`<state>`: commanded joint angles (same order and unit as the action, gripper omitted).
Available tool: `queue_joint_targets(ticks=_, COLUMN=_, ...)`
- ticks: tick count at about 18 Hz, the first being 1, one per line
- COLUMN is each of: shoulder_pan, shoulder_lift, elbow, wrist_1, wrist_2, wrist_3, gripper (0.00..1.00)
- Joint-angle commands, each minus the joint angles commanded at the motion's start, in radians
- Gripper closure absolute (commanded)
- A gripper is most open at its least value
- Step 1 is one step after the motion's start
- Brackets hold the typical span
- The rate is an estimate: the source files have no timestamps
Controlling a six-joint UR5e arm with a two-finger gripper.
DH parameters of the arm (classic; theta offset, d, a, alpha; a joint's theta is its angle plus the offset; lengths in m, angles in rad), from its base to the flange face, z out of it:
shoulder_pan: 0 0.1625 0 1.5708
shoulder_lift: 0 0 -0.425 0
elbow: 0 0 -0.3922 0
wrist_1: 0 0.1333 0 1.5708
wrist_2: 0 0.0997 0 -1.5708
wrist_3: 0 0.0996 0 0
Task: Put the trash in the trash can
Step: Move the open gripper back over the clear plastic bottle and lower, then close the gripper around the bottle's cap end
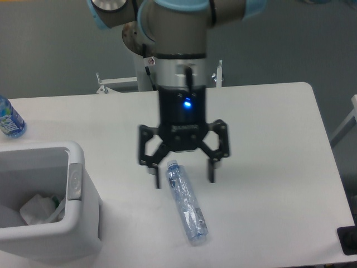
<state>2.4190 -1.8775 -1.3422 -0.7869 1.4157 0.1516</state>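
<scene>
Half paper wad (37,207) hidden inside trash can (76,180)

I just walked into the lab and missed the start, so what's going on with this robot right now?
The robot arm is clearing trash off a white table. Its hand hangs wide open above the cap end of a crushed clear plastic bottle lying on the table, not gripping it yet. A crumpled paper wad already sits inside the white trash can. A blue-labelled bottle stands at the far left edge.
</scene>
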Motion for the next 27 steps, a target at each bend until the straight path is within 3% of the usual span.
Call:
queue_joint_targets(ticks=9, shoulder_pan=0.041, shoulder_lift=-0.086, elbow=-0.020, wrist_1=-0.003, wrist_2=0.020, wrist_3=0.074, gripper=0.00)
queue_joint_targets(ticks=15, shoulder_pan=-0.015, shoulder_lift=-0.201, elbow=-0.043, wrist_1=-0.009, wrist_2=0.012, wrist_3=0.063, gripper=0.00)
queue_joint_targets(ticks=27, shoulder_pan=-0.029, shoulder_lift=-0.301, elbow=-0.107, wrist_1=-0.008, wrist_2=0.000, wrist_3=0.068, gripper=0.00)
